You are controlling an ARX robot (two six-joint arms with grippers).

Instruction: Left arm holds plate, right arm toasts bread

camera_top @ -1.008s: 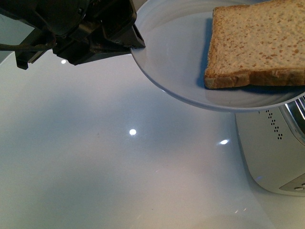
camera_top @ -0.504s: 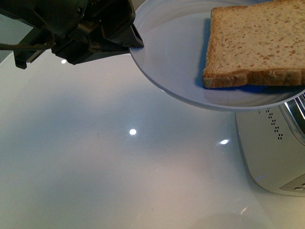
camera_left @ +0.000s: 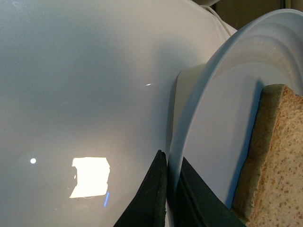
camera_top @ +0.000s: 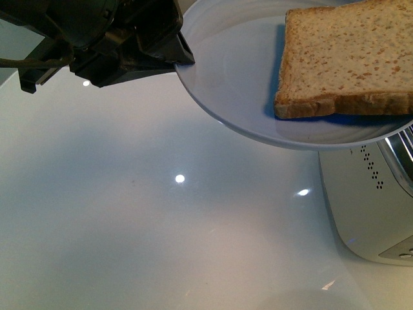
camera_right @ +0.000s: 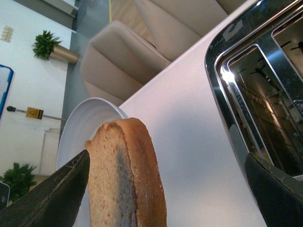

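Observation:
My left gripper (camera_top: pixel 181 61) is shut on the rim of the pale blue-white plate (camera_top: pixel 239 84) and holds it in the air above the white table. In the left wrist view both black jaws pinch the plate's edge (camera_left: pixel 171 170). The bread (camera_top: pixel 348 58), one tan slice with a brown crust, lies on the plate's right part; it also shows in the left wrist view (camera_left: pixel 274 165). My right gripper (camera_right: pixel 165 189) is open, its two dark fingertips (camera_right: pixel 52 198) standing wide on either side of the bread's crust edge (camera_right: pixel 128 175), with the plate (camera_right: pixel 80 123) behind it.
A white toaster (camera_top: pixel 374 206) stands on the table under the plate's right side. Its chrome-rimmed slots (camera_right: pixel 265 99) show in the right wrist view, beside the bread. Beige sofas (camera_right: pixel 142 42) lie beyond the table's edge. The glossy white table (camera_top: pixel 161 213) spreads left of the toaster.
The plate with the bread has shifted very slightly up and to the left since a second ago. The left gripper keeps its hold.

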